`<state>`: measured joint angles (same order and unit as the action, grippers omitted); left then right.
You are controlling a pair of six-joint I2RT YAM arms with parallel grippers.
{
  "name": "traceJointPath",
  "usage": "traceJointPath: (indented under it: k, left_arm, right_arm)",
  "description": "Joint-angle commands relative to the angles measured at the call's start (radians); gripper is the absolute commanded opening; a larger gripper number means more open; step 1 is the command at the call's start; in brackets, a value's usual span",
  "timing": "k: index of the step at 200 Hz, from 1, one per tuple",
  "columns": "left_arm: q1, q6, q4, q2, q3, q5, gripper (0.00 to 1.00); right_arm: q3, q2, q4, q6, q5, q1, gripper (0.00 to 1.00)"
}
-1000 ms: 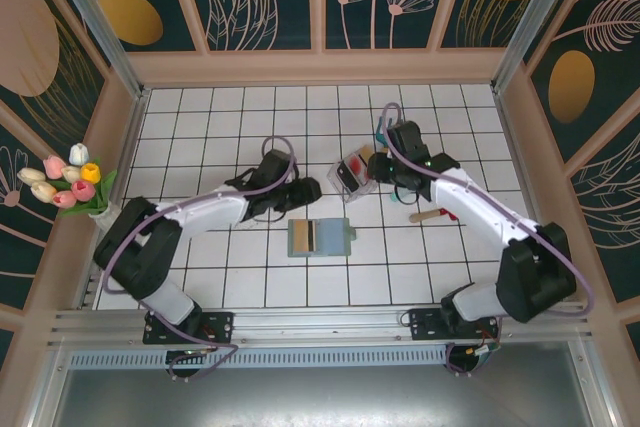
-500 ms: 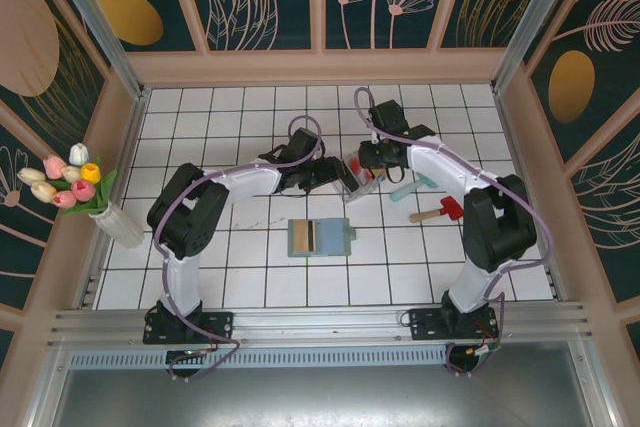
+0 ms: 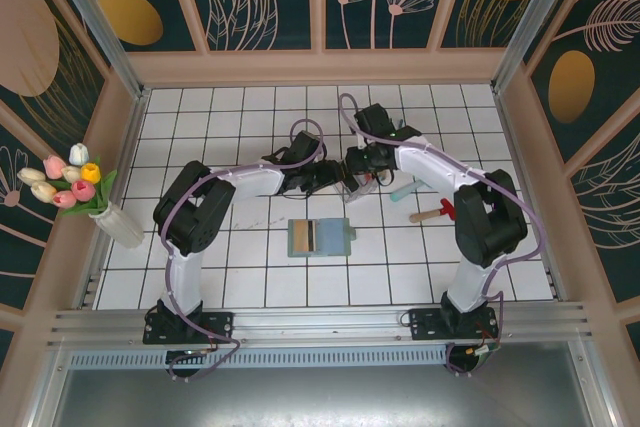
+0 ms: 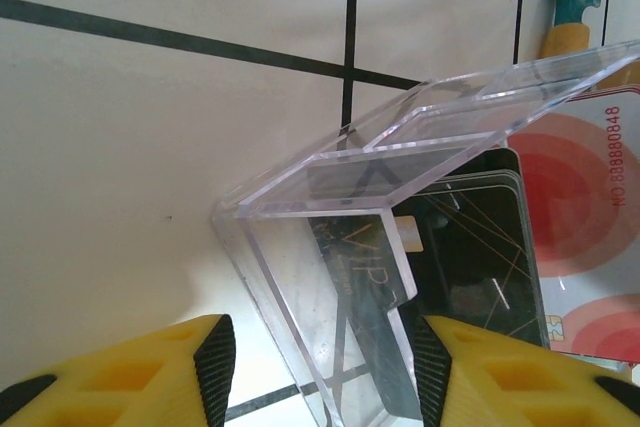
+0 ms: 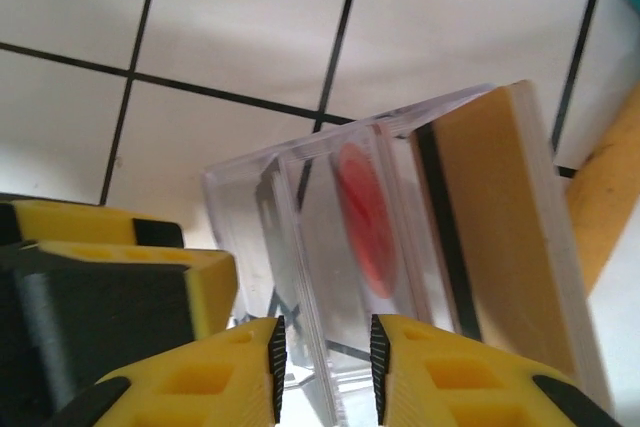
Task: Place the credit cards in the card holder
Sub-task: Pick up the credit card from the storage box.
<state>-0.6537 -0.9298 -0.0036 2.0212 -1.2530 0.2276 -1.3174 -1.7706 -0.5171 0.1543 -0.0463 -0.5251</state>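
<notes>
Credit cards [image 4: 470, 247] show VIP print from left wrist.

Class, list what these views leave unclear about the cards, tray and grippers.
- Top external: how many credit cards lie in the clear tray; left gripper and right gripper cover it.
- Left wrist: red card, cut by the right edge.
- Right wrist: whether the right gripper pinches the tray wall; frame bottom crops it.
</notes>
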Motion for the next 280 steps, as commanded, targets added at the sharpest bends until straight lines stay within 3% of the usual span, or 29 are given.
traceJointPath:
  k: [1, 85, 203, 280]
  left_arm:
    - [0.009, -0.007, 0.008, 0.0, 0.015, 0.002, 0.52]
    - [0.018, -0.017, 0.047, -0.022, 0.046, 0.004, 0.5]
    - [0.031, -0.01, 0.052, -0.02, 0.067, 0.01, 0.47]
    - [0.031, -0.007, 0.059, -0.016, 0.079, 0.012, 0.46]
  right_arm:
    - [-0.004, -0.028, -0.013, -0.007, 0.019, -0.016, 0.31]
    - [0.035, -0.063, 0.01, -0.023, 0.067, -0.065, 0.3]
    - [0.072, -0.084, 0.068, -0.035, 0.339, -0.147, 0.33]
    - [0.066, -0.035, 0.056, -0.043, 0.333, -0.147, 0.19]
